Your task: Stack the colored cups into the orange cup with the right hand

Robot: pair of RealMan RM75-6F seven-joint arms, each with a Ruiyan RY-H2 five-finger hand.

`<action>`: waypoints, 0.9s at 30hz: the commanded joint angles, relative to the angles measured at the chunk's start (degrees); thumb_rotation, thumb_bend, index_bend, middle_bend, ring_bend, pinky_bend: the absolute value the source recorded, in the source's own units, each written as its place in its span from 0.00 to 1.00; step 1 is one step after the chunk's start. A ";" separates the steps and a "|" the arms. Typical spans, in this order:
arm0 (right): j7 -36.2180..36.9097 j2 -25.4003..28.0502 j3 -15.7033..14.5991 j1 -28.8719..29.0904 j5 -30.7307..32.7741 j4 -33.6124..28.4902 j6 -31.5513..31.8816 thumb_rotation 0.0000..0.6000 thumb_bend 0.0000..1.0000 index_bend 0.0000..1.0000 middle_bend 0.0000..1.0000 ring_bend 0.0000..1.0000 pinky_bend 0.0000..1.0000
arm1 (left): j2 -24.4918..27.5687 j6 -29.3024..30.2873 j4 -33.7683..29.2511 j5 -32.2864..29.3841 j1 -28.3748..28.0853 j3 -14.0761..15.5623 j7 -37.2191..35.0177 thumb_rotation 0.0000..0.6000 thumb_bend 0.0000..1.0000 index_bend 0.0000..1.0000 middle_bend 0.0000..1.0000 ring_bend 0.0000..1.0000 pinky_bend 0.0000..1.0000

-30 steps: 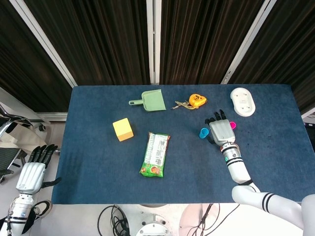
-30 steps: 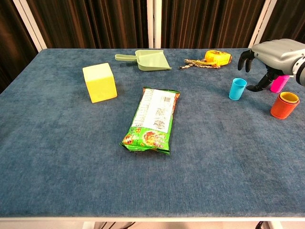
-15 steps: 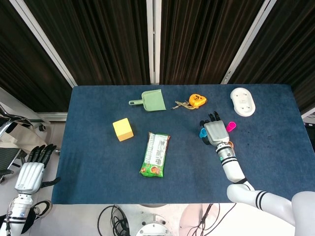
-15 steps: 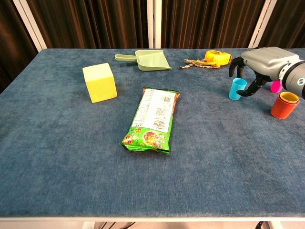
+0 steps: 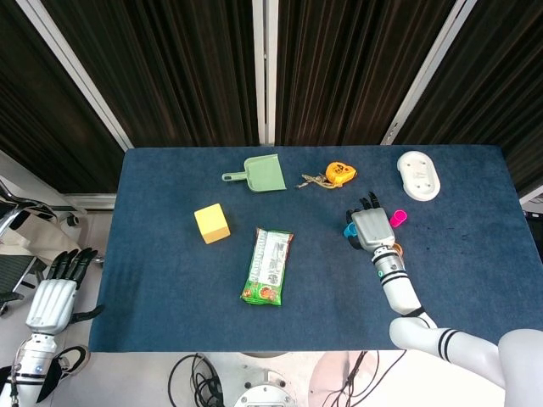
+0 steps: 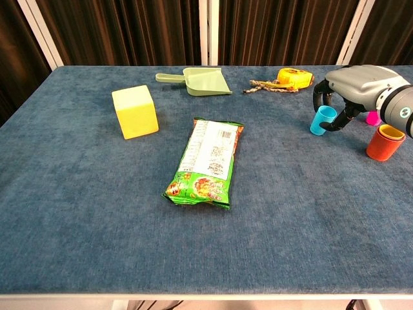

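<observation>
The right hand (image 6: 352, 90) is closing its fingers around the tilting blue cup (image 6: 321, 120), looking light, rigid, slick, best pinched at the rim.

I see the blue cup (image 6: 322, 120) tilted, leaning twd the right hand (image 6: 361, 84), whose dark fingers (image 6: 338, 119) wrap it on both sides; base looks partly off the cloth, can't tell for sure. In the head view it's mostly hidden under the hand, only a blue sliver (image 5: 348, 230) showing at the hand's left edge. Orange cup (image 6: 384, 143) stands upright by the right wrist, w/ a yellow cup (image 6: 391, 132) nested inside, just its rim showing above. Pink cup (image 6: 373, 117) sits behind the orange one, partly hidden by the hand; head view shows its open mouth (image 5: 397, 218) just right of the hand.
</observation>
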 commanded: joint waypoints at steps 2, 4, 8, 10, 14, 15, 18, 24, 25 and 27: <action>0.94 -0.38 0.06 -0.26 -0.88 0.55 1.10 1.00 0.28 0.53 0.51 0.18 0.00 | 0.04 0.11 -0.04 -0.05 0.11 0.02 -0.05 1.00 0.08 0.08 0.05 0.00 0.00; 1.80 0.03 0.15 -0.54 -1.47 0.06 1.64 1.00 0.29 0.54 0.52 0.18 0.00 | 0.03 0.14 0.00 -0.13 0.22 0.07 -0.14 1.00 0.08 0.08 0.05 0.00 0.00; 3.16 3.05 0.38 -1.74 -3.39 -4.05 4.14 1.00 0.28 0.54 0.52 0.18 0.00 | 0.00 0.24 0.19 -0.15 0.39 0.18 -0.30 1.00 0.08 0.08 0.05 0.00 0.00; 3.35 5.86 0.30 -2.91 -4.37 -7.68 5.98 1.00 0.28 0.54 0.52 0.18 0.00 | -0.02 0.31 0.21 -0.05 0.41 0.21 -0.31 1.00 0.08 0.08 0.05 0.00 0.00; 2.68 11.87 -0.75 -5.73 -5.96 -14.87 9.46 1.00 0.28 0.54 0.52 0.18 0.00 | -0.08 0.39 0.10 0.29 0.33 0.26 -0.13 1.00 0.08 0.08 0.05 0.00 0.00; 2.61 13.64 -1.34 -6.69 -6.37 -16.93 10.21 1.00 0.28 0.54 0.52 0.18 0.00 | -0.12 0.38 0.03 0.37 0.29 0.28 -0.01 1.00 0.08 0.08 0.05 0.00 0.00; 2.11 17.71 -3.08 -8.72 -6.45 -21.26 10.70 1.00 0.28 0.54 0.53 0.18 0.00 | -0.20 0.20 -0.22 0.57 0.14 0.37 0.45 1.00 0.08 0.08 0.05 0.00 0.00; 0.33 22.07 -5.45 -10.35 -4.24 -24.39 8.98 1.00 0.28 0.55 0.53 0.18 0.00 | -0.26 0.13 -0.92 1.07 -0.03 0.59 1.40 1.00 0.08 0.08 0.04 0.00 0.00; 0.22 22.28 -5.59 -10.41 -3.83 -24.34 8.66 1.00 0.28 0.55 0.53 0.18 0.00 | -0.26 0.14 -1.01 1.08 -0.01 0.61 1.53 1.00 0.08 0.08 0.04 0.00 0.00; 0.15 22.54 -5.79 -10.45 -3.13 -24.19 8.06 1.00 0.28 0.55 0.53 0.18 0.00 | -0.20 0.19 -1.18 1.05 0.03 0.62 1.77 1.00 0.08 0.08 0.04 0.00 0.00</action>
